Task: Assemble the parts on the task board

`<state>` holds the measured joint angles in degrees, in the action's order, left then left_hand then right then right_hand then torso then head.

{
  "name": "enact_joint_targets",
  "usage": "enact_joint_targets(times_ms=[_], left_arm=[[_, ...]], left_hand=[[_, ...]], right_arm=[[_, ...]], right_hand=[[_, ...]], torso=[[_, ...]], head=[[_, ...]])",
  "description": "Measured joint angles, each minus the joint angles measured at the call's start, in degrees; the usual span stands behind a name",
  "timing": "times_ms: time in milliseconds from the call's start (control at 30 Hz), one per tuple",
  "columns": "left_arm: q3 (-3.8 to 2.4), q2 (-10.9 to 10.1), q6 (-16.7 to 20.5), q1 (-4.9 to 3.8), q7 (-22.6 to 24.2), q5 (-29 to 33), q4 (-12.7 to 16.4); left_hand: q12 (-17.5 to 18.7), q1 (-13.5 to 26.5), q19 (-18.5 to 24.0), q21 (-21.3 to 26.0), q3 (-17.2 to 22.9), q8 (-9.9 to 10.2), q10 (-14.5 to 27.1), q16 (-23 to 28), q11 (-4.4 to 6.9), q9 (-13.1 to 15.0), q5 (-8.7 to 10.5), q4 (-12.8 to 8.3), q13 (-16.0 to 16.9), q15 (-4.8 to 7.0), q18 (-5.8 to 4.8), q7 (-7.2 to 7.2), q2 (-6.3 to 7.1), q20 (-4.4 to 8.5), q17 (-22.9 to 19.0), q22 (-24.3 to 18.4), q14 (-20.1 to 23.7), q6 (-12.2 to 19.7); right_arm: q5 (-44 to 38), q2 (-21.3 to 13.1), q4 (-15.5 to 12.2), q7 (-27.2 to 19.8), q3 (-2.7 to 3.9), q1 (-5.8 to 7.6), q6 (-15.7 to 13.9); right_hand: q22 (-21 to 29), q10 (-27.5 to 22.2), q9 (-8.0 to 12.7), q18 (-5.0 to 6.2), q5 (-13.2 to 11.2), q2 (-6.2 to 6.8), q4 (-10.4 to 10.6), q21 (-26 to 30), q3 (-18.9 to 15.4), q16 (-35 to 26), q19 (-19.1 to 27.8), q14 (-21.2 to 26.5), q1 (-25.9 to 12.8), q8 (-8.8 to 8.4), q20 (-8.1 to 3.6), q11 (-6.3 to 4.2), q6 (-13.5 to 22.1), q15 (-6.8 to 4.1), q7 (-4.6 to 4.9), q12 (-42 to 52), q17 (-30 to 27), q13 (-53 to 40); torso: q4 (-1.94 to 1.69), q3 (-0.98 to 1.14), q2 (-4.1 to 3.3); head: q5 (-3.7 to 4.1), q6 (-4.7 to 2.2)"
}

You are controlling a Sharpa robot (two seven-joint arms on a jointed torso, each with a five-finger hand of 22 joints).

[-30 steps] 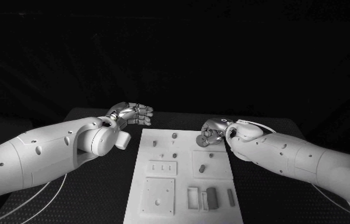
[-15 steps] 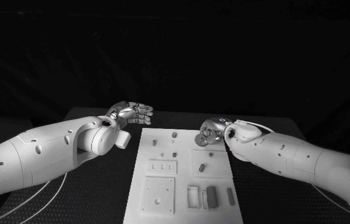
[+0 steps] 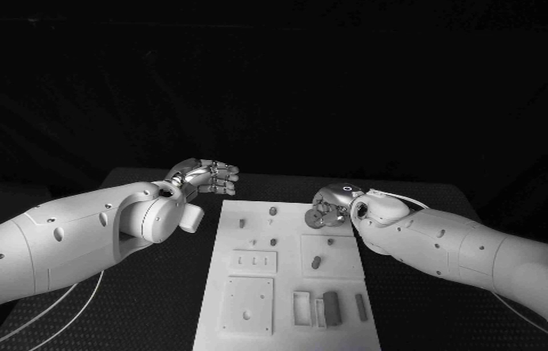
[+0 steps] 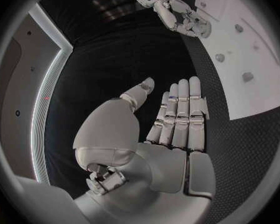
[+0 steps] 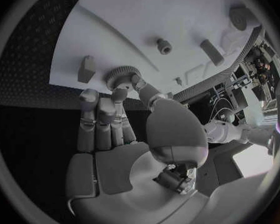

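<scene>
1. My right hand (image 3: 331,207) is pinching a small toothed gear (image 5: 119,76) between thumb and fingertips, just over the far right part of the task board (image 3: 234,307), at about 1 o'clock from the board's centre.
2. My left hand (image 3: 207,177) is holding nothing, with its fingers straight and close together; it's hovering over the black table (image 3: 137,303) off the board's far left corner, around 11 o'clock.
3. The gear is looking small, rigid and light; my guess is hard plastic or metal, so no squash risk. The teeth are giving the fingertips bite, but the flat faces are probably slick.
4. Best hold, as I judge it: on the toothed rim from opposite sides, leaving the centre bore free for seating.
5. A short peg (image 5: 164,46) is standing on the board near the gear, probably the target. I can't tell alignment from here.
6. Other grey parts (image 3: 331,309) are lying beside empty recesses at the board's near end, 5 o'clock.
</scene>
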<state>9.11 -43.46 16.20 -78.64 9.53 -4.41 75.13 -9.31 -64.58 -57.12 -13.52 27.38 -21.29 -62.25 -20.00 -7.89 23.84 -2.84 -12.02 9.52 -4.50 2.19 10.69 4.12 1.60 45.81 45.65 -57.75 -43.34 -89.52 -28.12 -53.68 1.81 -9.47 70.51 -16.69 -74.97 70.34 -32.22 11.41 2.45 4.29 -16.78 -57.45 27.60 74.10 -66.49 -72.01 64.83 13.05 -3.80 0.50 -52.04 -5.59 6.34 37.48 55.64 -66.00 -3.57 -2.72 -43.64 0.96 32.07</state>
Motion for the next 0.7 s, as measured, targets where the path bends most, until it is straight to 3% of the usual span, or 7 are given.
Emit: enact_joint_targets(times_ms=[367,700], left_arm=[[0.00,0.0,0.0,0.00,0.0,0.0,0.0],[0.00,-0.2,0.0,0.00,0.0,0.0,0.1]], left_hand=[[0.0,0.0,0.0,0.0,-0.2,0.0,0.0,0.0,0.00,0.0,0.00,-0.2,0.0,-0.16,-0.05,0.00,0.00,0.00,0.0,0.0,-0.2,0.0],[0.0,0.0,0.0,0.0,-0.2,0.0,0.0,0.2,0.00,0.0,0.00,-0.2,0.0,-0.16,-0.11,0.01,0.00,0.00,0.1,0.0,-0.2,0.0]], right_arm=[[-0.7,-0.2,-0.9,0.1,-0.15,-0.22,-1.7],[-1.3,-0.8,-3.0,0.8,-0.52,-0.25,-3.5]], right_hand=[[0.0,0.6,0.0,0.00,0.2,-0.71,0.2,-0.5,2.9,0.2,-0.2,-0.5,0.0,0.03,-0.23,-0.62,-0.3,-0.48,-0.33,0.0,0.0,0.2],[0.0,0.8,0.0,-0.03,0.2,-0.99,0.3,-0.7,3.3,0.2,-0.5,-0.7,-0.3,0.05,-0.53,-0.82,-0.5,-0.64,-0.52,0.0,0.0,0.4]], torso=[[-0.06,-0.01,0.02],[-0.04,-0.04,0.04]], head=[[0.03,-0.18],[-0.14,-0.51]])
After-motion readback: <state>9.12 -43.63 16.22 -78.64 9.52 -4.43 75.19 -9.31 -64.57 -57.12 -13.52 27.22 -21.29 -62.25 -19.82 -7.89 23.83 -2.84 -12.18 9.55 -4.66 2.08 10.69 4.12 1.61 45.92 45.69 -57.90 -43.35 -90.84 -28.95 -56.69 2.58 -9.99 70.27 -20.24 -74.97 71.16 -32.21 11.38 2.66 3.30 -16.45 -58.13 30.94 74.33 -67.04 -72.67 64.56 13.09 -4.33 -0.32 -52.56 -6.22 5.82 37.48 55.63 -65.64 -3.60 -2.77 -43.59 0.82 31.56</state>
